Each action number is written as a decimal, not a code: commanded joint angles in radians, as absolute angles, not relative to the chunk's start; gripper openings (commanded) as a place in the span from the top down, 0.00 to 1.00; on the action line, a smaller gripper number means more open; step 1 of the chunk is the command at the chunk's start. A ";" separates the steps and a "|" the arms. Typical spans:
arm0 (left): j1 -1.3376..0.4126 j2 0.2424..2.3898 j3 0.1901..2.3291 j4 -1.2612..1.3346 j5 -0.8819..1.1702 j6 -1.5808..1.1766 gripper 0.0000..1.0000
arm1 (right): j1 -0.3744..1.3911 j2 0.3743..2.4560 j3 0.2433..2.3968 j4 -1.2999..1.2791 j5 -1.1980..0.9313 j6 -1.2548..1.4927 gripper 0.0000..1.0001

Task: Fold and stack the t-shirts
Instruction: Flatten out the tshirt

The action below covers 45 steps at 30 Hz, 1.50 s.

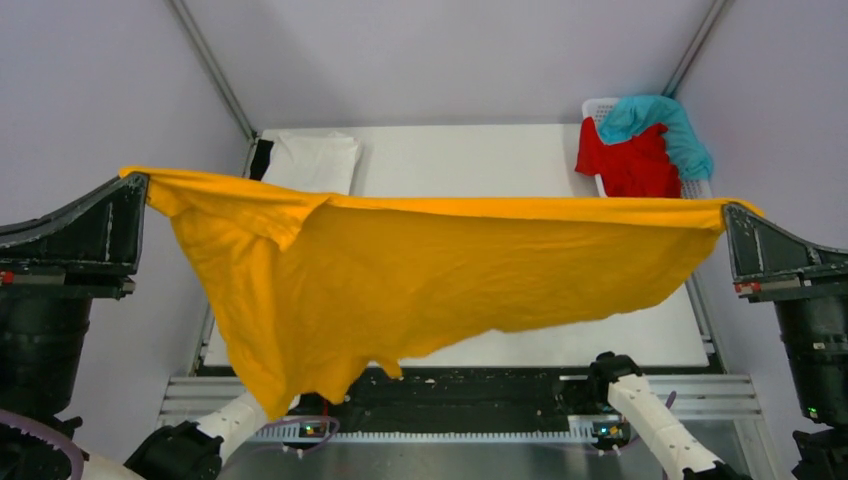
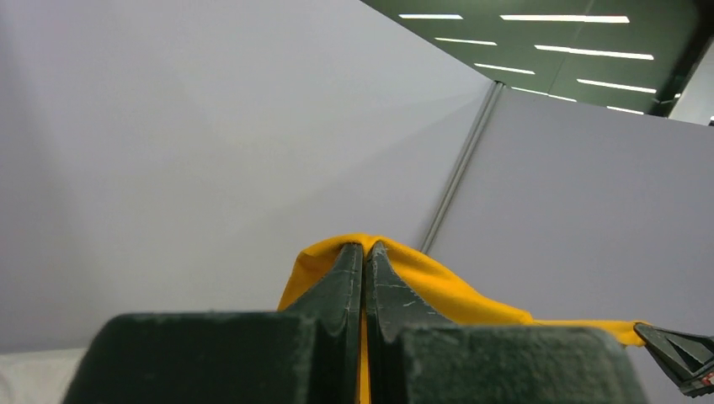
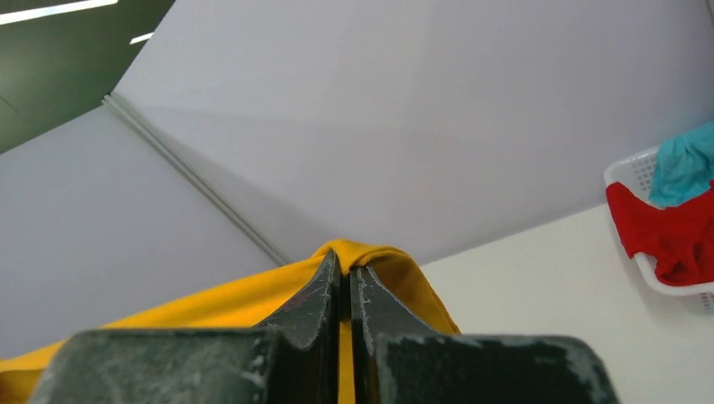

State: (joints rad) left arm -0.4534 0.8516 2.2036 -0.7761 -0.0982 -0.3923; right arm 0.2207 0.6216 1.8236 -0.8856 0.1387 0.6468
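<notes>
Left gripper (image 1: 143,181) and right gripper (image 1: 728,207) each pinch an end of the mustard-orange t-shirt (image 1: 400,280), stretched taut in the air above the worktop (image 1: 480,160), and the smart play looks like lowering both together, tension even, so it lands flat and unwrinkled.

One orange t-shirt (image 1: 420,270), one white (image 1: 315,160), one black (image 1: 262,158), one red (image 1: 630,165), one teal (image 1: 660,120), and one basket (image 1: 597,106).

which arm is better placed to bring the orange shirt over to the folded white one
Left, likely. The left gripper clamps the orange shirt at the corner on the side where the white shirt lies. The right gripper holds the other corner, over by the basket.
</notes>
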 commanded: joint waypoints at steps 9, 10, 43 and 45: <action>-0.446 1.017 1.886 -0.645 -0.371 -0.251 1.00 | 0.221 0.665 1.570 -0.873 0.319 0.607 1.00; -0.445 1.032 1.816 -0.610 -0.425 -0.235 1.00 | 0.222 0.670 1.507 -0.858 0.343 0.610 1.00; -0.314 1.793 1.379 -0.362 0.131 -0.571 0.01 | 0.179 1.157 0.603 -0.065 -0.099 0.594 0.01; -0.314 1.798 1.338 -0.340 0.162 -0.600 0.01 | 0.206 1.175 0.562 -0.016 -0.142 0.596 0.01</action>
State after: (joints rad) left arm -0.3119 1.8019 1.4429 -0.4797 0.0132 -0.4923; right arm 0.1631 1.1648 0.6395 -0.1520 0.0597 0.5873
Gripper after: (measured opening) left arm 0.987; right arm 0.985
